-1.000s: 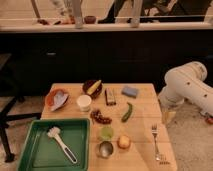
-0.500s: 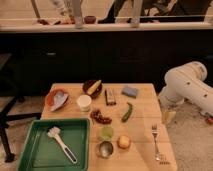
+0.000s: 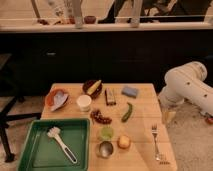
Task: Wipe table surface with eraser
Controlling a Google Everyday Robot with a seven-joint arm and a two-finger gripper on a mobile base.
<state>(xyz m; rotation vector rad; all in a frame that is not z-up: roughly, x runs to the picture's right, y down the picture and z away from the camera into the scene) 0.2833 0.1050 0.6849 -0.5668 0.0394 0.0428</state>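
The light tan wooden table surface (image 3: pixel 145 117) fills the middle of the camera view. The eraser (image 3: pixel 110 96), a small dark brown block with pale stripes, lies near the table's far edge, between a dark bowl (image 3: pixel 92 88) and a blue-grey pad (image 3: pixel 130 91). My white arm (image 3: pixel 187 85) stands off the table's right side. The gripper (image 3: pixel 168 117) hangs high beside the right table edge, well to the right of the eraser and apart from it.
On the table are an orange bowl (image 3: pixel 56 98), a white cup (image 3: pixel 84 102), dark grapes (image 3: pixel 101 118), a green vegetable (image 3: pixel 127 112), a green cup (image 3: pixel 106 133), a metal cup (image 3: pixel 105 149), a yellow fruit (image 3: pixel 123 142) and a fork (image 3: pixel 156 145). A green tray (image 3: pixel 30 150) holds a white brush (image 3: pixel 61 143).
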